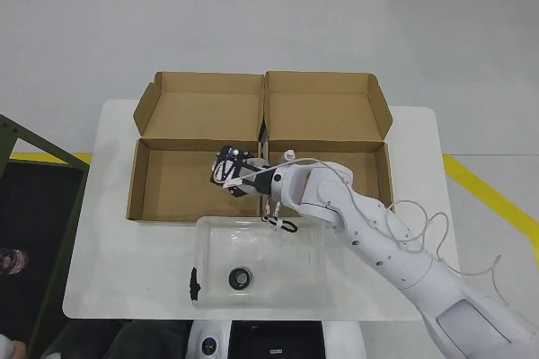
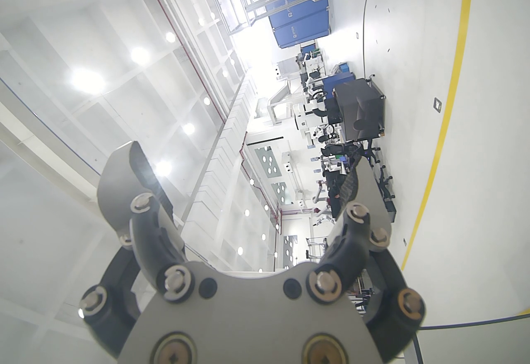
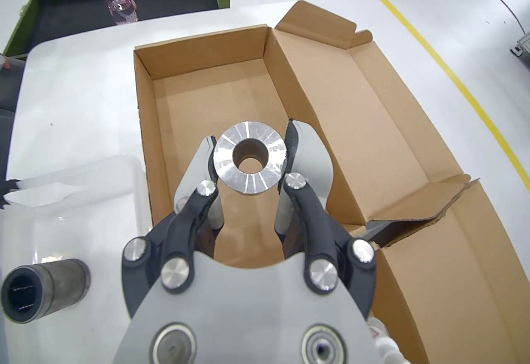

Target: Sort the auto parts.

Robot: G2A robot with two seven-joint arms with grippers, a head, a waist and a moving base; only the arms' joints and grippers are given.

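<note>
The right gripper (image 3: 251,152) hangs over the open left cardboard box (image 3: 198,100), its fingers clamped on either side of a thick silver metal ring (image 3: 225,167) with a round hole through its middle, the flat face turned toward the wrist camera. The ring is held above the box floor, not resting on it. From the top view the right arm comes in from the robot's right, passes the far right corner of the clear plastic bin (image 1: 296,235) and ends with the gripper (image 1: 226,170) above the right half of the left box (image 1: 171,188). The second cardboard box (image 1: 359,175) sits just beside the first, touching it side to side, and both have their lids folded back (the two stand on the far half of the white table (image 1: 108,251)). In the clear bin, nearer the robot, a dark cylindrical linear bearing (image 3: 45,291) stands upright, one open end showing. A small black item (image 1: 194,285) sits at the bin's left edge; what it is cannot be told. The left gripper (image 2: 244,175) points up into the room, fingers spread apart with nothing between them.
</note>
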